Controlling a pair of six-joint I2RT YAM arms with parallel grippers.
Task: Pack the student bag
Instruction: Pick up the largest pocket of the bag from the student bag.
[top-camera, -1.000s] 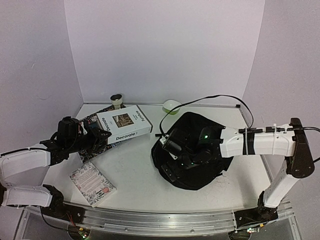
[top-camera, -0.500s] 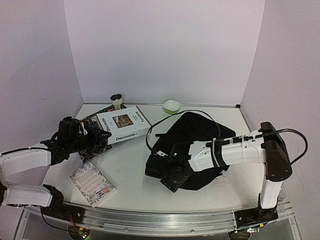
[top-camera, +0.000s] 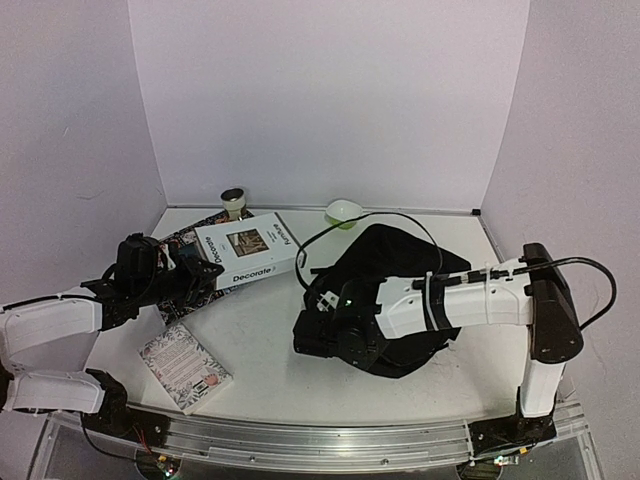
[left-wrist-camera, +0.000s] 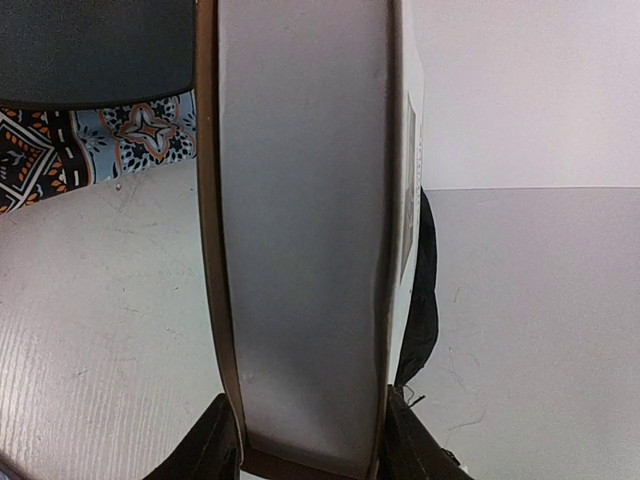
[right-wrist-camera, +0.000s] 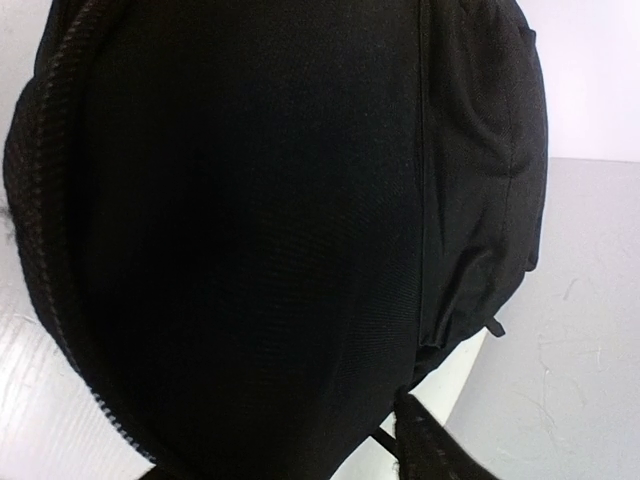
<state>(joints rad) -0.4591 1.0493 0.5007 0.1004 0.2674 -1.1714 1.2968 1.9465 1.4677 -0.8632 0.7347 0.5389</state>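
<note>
The student bag, a black soft backpack, lies right of centre on the table. My right gripper is at the bag's near left edge and is open around it. In the right wrist view the bag fills the frame and only one finger shows. My left gripper is shut on a white "Decorate" book and holds it by its left end. In the left wrist view the book's page edge runs upward between my fingers, with a strip of the bag behind.
A patterned mat with a dark teal plate lies under the held book. A small patterned notebook lies near the front left. A green bowl and a small cup stand at the back. A black cable arcs over the bag.
My right arm has swung left and towards the front, and the bag's left edge has been dragged left with it. The left arm and book have stayed still.
</note>
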